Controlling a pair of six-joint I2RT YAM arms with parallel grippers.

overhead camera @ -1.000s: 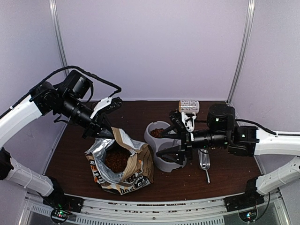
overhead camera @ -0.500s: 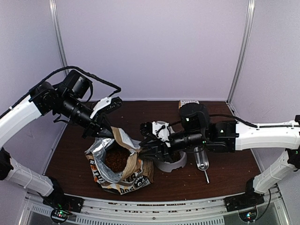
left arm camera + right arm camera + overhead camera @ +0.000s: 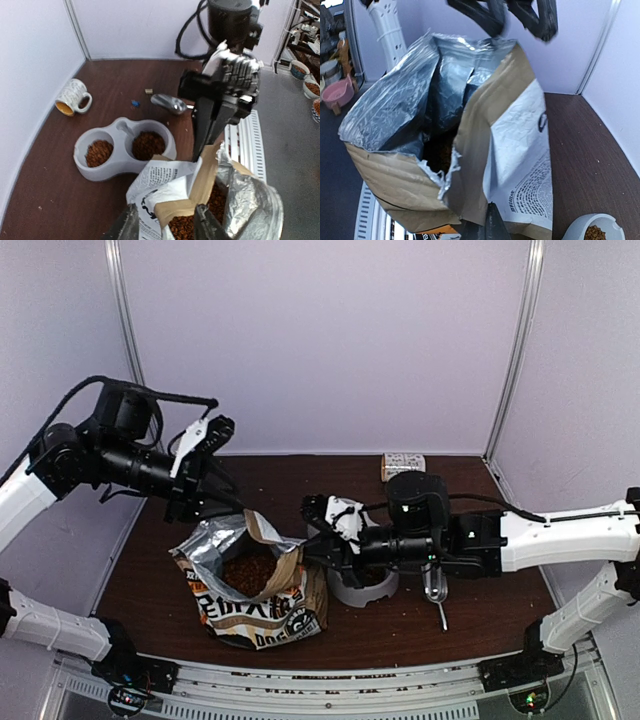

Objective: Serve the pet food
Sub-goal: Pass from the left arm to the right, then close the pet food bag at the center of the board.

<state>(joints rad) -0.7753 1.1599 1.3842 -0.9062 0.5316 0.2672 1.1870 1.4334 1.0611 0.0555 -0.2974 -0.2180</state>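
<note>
1. The left gripper (image 3: 212,498) has parted its jaws, which now stand on either side of the dog food bag's (image 3: 262,602) rim, and its arm has drawn back leftward.
2. The right gripper (image 3: 318,543) has swung from above the double bowl (image 3: 366,587) to the bag's right flap and clamped shut on it.
3. The bag's left rim sits higher and its mouth is narrower.

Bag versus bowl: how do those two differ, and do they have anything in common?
The bag is crumpled printed paper with a silver lining, while the bowl is smooth grey plastic. The bag stands tall with one open mouth; the bowl sits low with two round cups. The right claw pinches the bag's edge, but no claw holds the bowl. Both contain brown kibble.
</note>
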